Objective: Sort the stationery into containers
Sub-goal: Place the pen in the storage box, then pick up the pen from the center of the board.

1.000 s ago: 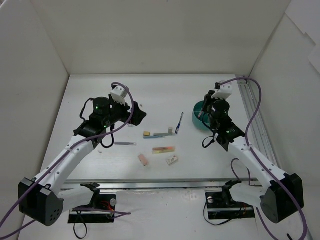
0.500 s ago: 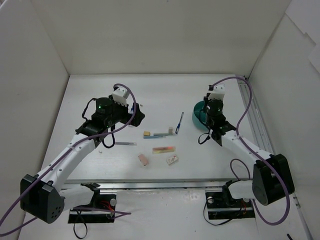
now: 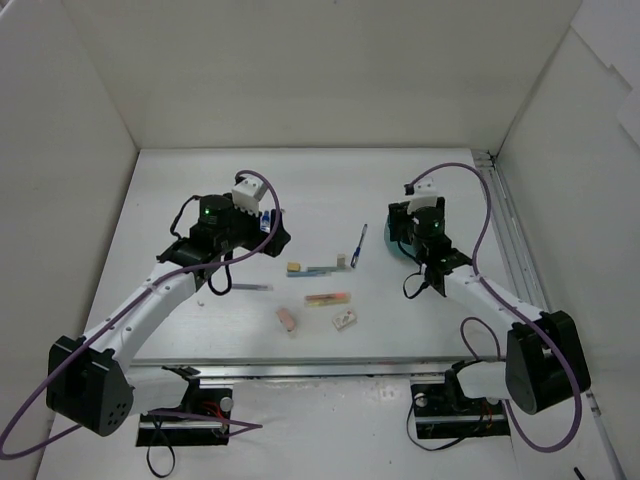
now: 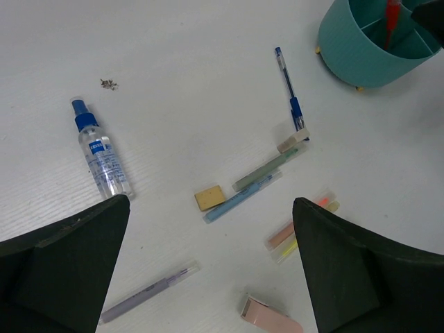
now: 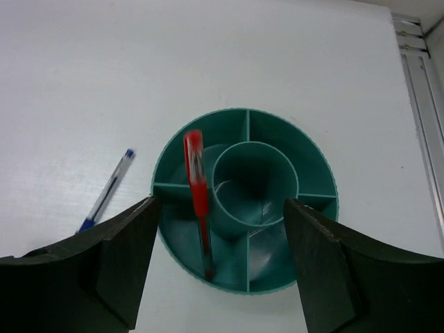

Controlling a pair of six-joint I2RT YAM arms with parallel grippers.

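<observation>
The teal bowl [image 3: 397, 238] [image 5: 316, 201] [image 4: 361, 59] stands at the right, with a red pen [image 5: 197, 187] leaning in a left outer compartment, touching neither finger. My right gripper [image 5: 218, 208] [image 3: 405, 222] hangs open right above the bowl. My left gripper [image 4: 211, 201] [image 3: 266, 226] is open and empty, high over the scattered stationery. Below it lie a blue-capped bottle [image 4: 101, 156], a blue pen [image 4: 290, 94] [image 3: 359, 243], a tan cube [image 4: 210, 197] [image 3: 294, 267], a yellow-pink stick [image 4: 298, 225] [image 3: 327, 298], a grey pen [image 4: 149, 291] [image 3: 250, 287] and a pink eraser [image 4: 270, 316] [image 3: 287, 319].
A green and a light-blue pen [image 4: 257, 182] lie side by side next to a small white eraser [image 4: 291, 143]. Another white eraser [image 3: 344, 320] lies near the front. A metal rail [image 3: 505, 240] runs along the right wall. White walls enclose the table.
My right gripper has opened and let go of the red pen, which now rests in the bowl. My left arm has moved slightly down.
</observation>
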